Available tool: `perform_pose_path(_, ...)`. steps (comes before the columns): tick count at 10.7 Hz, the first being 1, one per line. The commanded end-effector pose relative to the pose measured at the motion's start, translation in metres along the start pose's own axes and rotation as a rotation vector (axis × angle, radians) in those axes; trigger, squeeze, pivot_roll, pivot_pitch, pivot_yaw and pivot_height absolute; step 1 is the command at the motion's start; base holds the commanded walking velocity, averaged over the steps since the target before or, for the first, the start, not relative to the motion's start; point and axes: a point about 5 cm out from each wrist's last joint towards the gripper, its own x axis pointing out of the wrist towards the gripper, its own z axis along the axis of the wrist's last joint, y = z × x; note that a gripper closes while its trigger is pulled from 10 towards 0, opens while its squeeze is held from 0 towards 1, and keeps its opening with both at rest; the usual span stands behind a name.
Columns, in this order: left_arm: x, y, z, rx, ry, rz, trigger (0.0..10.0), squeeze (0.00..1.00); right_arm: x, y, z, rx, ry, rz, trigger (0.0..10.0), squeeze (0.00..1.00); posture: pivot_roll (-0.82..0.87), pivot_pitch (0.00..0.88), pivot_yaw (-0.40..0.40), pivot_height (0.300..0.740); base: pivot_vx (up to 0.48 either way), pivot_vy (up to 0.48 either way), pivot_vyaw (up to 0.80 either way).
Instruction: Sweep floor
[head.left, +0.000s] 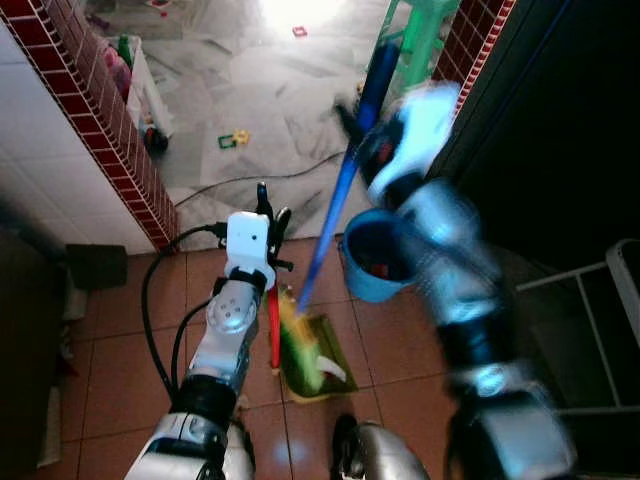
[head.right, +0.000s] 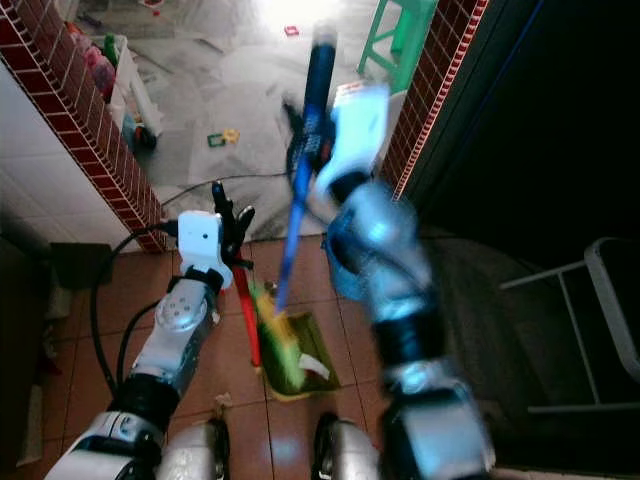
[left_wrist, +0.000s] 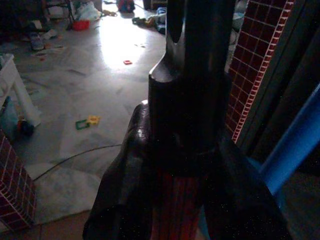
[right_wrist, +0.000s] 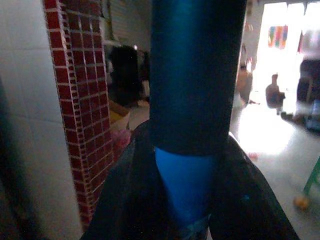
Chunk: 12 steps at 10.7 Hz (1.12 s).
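Head view: left gripper clamps the red dustpan handle, keeping the dustpan flat on the tile floor. Right gripper grips the blue broom, bristles at the pan mouth, beside a blue bucket.

Left wrist view: fingers close around the red shaft.

Right wrist view: fingers clench the blue shaft.

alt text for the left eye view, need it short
The robot's right gripper holds a blue broom handle, slanting down to a green dustpan on brown floor tiles; the left gripper holds the dustpan's upright red handle. A blue bucket stands beside.
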Motion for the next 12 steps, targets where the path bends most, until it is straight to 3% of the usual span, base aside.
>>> perform_pose_path(1, -0.005, -0.011, -0.016, -0.012, 0.083, -0.046, 10.0, 0.00, 0.003, -0.005, 0.027, -0.084, -0.111, 0.022, 10.0, 0.00, -0.05, 0.151, -0.056, 0.740, 0.000, 0.000, 0.00)
perform_pose_path(3, -0.004, -0.012, -0.017, -0.008, 0.088, -0.057, 10.0, 0.00, -0.004, -0.027, 0.026, -0.133, -0.094, -0.049, 10.0, 0.00, -0.05, 0.144, -0.053, 0.740, 0.000, 0.000, 0.00)
perform_pose_path(5, -0.002, -0.011, -0.018, -0.001, 0.090, -0.063, 10.0, 0.00, -0.019, -0.033, 0.013, -0.179, -0.020, -0.041, 10.0, 0.00, -0.05, 0.139, -0.053, 0.740, 0.000, 0.000, 0.00)
perform_pose_path(10, -0.002, -0.008, -0.019, 0.009, 0.089, -0.068, 10.0, 0.00, -0.061, -0.020, -0.037, -0.132, 0.223, -0.020, 10.0, 0.00, -0.05, 0.133, -0.050, 0.740, 0.000, 0.000, 0.00)
perform_pose_path(11, -0.002, -0.009, -0.019, 0.006, 0.089, -0.071, 10.0, 0.00, -0.065, -0.014, -0.051, -0.071, 0.288, -0.063, 10.0, 0.00, -0.05, 0.128, -0.052, 0.740, 0.000, 0.000, 0.00)
perform_pose_path(12, -0.001, -0.011, -0.020, 0.003, 0.091, -0.073, 10.0, 0.00, -0.060, -0.010, -0.052, 0.000, 0.280, -0.118, 10.0, 0.00, -0.05, 0.123, -0.053, 0.740, 0.000, 0.000, 0.00)
